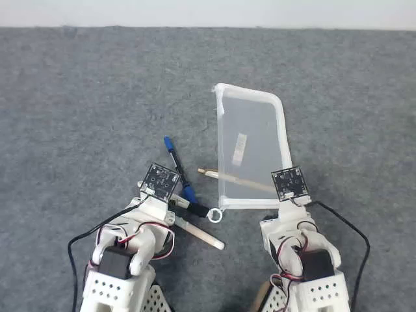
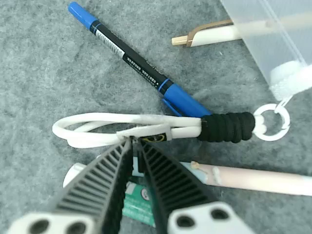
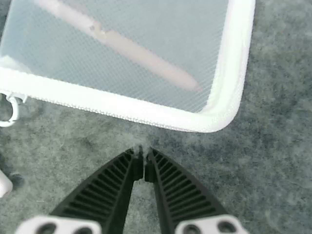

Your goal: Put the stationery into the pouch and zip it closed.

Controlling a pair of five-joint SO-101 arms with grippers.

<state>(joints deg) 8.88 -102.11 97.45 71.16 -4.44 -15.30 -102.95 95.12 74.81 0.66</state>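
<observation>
A translucent white pouch [image 1: 284, 130] lies flat on the grey felt, and a beige pen [image 3: 131, 48] lies partly inside it with its clip end [image 1: 209, 173] sticking out. From the zipper ring [image 2: 271, 122] run a black cord and a white loop strap [image 2: 92, 119]. My left gripper [image 2: 132, 141] is shut on nothing, just above that strap, just left of the pouch's near corner in the high view [image 1: 173, 207]. A blue marker [image 2: 141, 73] and a white pen [image 2: 253, 178] lie loose beside the strap. My right gripper [image 3: 144, 151] is shut on nothing, just short of the pouch's near edge [image 3: 146, 122].
Grey felt covers the whole table [image 1: 78, 97], with open room to the left of the pouch, beyond it and to its right. Both arm bases stand at the near edge.
</observation>
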